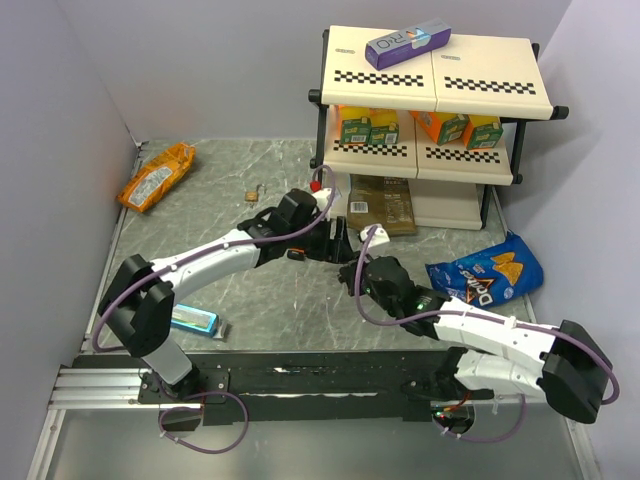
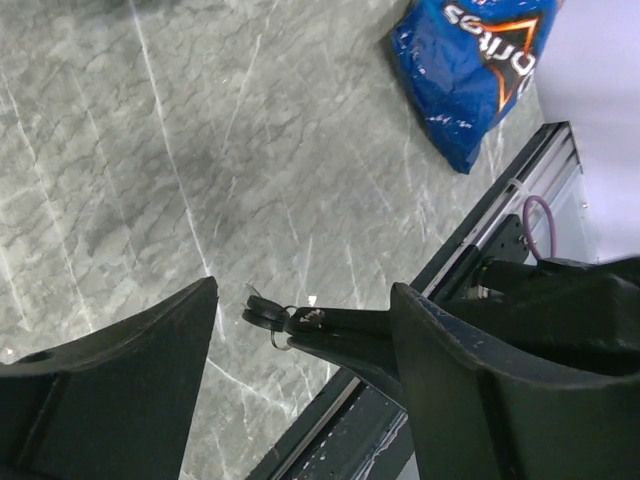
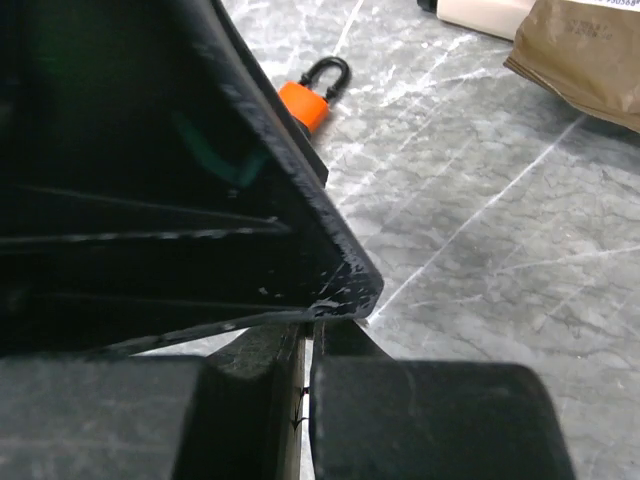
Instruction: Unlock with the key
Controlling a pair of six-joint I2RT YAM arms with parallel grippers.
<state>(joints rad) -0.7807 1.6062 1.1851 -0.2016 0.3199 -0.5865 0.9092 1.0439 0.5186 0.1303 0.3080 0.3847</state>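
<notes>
Left wrist view — the key (image 2: 263, 313), tiny, light, probably slippery, pinched in my closed right hand (image 2: 303, 321); my left hand (image 2: 302, 293) stands wide around it — best taken by the black heads.

the key (image 2: 264, 315) is a tiny bunch: black plastic heads on a thin wire ring, with a glint of silvery metal behind them. it juts from the pinched tips of the right gripper (image 2: 308, 322), midway between the left gripper's (image 2: 303, 292) spread fingers, touching neither.
</notes>
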